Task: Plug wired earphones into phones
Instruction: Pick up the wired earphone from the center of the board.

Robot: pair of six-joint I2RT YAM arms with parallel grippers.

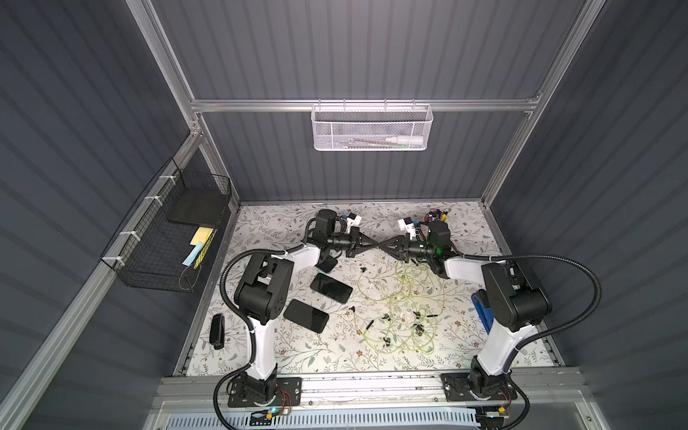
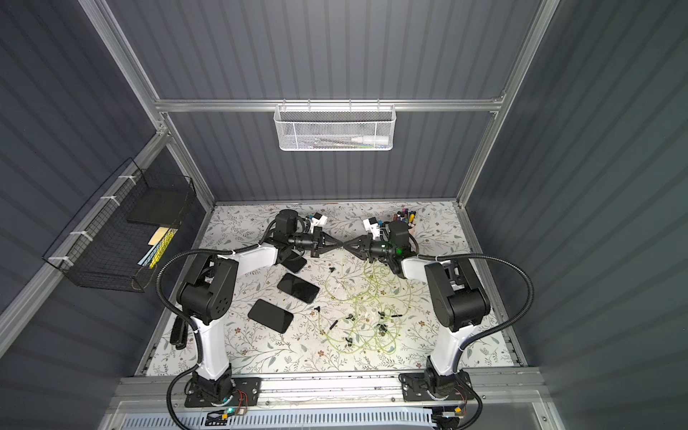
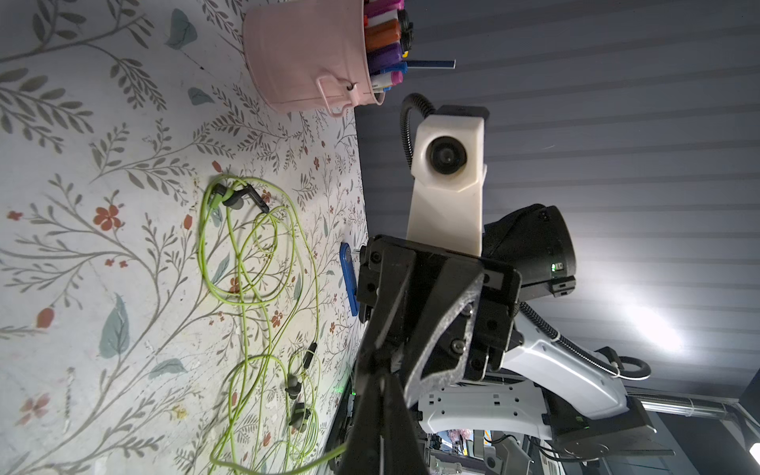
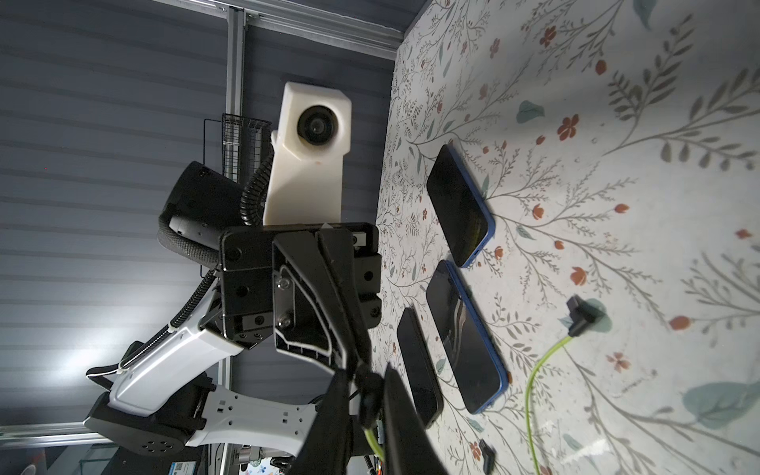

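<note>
The left gripper [image 1: 375,246] is clamped shut on a black cable end [image 4: 369,395] of the wired earphones [image 1: 402,309], held above the table [image 1: 298,353]. The right gripper [image 1: 383,246] stands narrow around it, grip unclear. Best secure that second hold before releasing. The phones [image 1: 331,288] lie flat by the left arm. No legible writing.

The table [image 1: 260,353] is white with grey-green twigs and small red flowers. The cables [image 1: 404,298] are yellow-green with black plugs, the phones [image 4: 466,341] black, two blue-edged. The bucket [image 3: 304,53] is pink, the walls [image 1: 353,48] dark grey, striped.
</note>
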